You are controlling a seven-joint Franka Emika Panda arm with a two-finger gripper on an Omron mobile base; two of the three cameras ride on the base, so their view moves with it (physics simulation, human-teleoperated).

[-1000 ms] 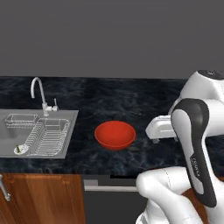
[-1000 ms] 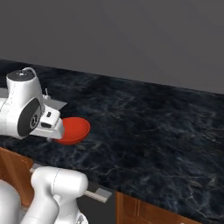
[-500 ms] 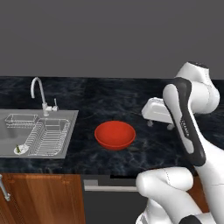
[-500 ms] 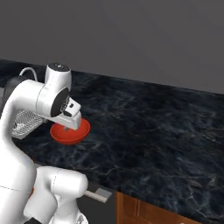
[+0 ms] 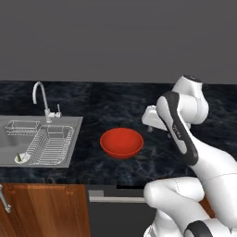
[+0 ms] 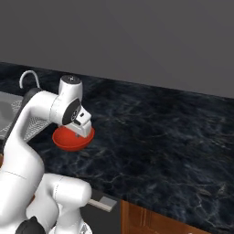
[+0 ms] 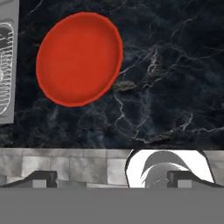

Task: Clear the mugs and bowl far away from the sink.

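The red bowl [image 5: 121, 142] sits upright on the dark marble counter [image 5: 111, 104], just right of the sink [image 5: 69, 125]. My gripper [image 5: 149, 126] hovers above the counter to the bowl's right, pointing down. In the right base view the hand [image 6: 82, 129] covers part of the bowl [image 6: 66, 140]. The hand view looks straight down: the bowl [image 7: 78, 63] lies at the upper left, away from my gripper [image 7: 111, 178], which is open with nothing between its fingertips [image 7: 43, 177]. The mugs are out of view.
The sink holds a wire dish rack [image 5: 51, 146] and a small wire basket [image 5: 22, 126], with a curved faucet [image 5: 42, 98] behind. The rack's edge [image 7: 5, 65] shows left of the bowl. Wide dark counter [image 6: 173, 137] stretches to the right. A wooden cabinet [image 5: 41, 210] is below.
The arm has lifted and swung left, bringing the hand from low at the bowl's right to above the counter closer to the bowl. The jaws stayed open; the bowl has not moved.
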